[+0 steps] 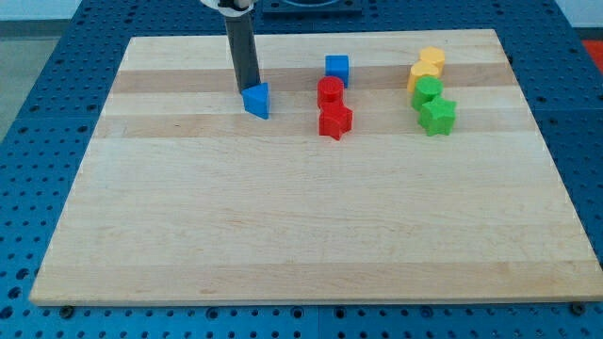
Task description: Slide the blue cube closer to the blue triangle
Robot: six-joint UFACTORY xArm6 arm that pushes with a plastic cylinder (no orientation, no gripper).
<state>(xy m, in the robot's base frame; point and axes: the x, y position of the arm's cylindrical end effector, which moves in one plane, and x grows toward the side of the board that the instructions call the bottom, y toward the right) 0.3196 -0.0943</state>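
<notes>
The blue cube (pixel 337 68) sits near the view's top, right of centre. The blue triangle (pixel 256 100) lies to its lower left, well apart from it. My tip (pixel 246 91) rests right at the triangle's upper left edge, seemingly touching it. The dark rod rises from there to the view's top. The tip is far to the left of the blue cube.
A red cylinder (pixel 330 91) and a red star-shaped block (pixel 334 121) stand just below the blue cube. At the right are two yellow blocks (pixel 426 68) and two green blocks (pixel 433 105). The wooden board (pixel 301 235) lies on a blue perforated table.
</notes>
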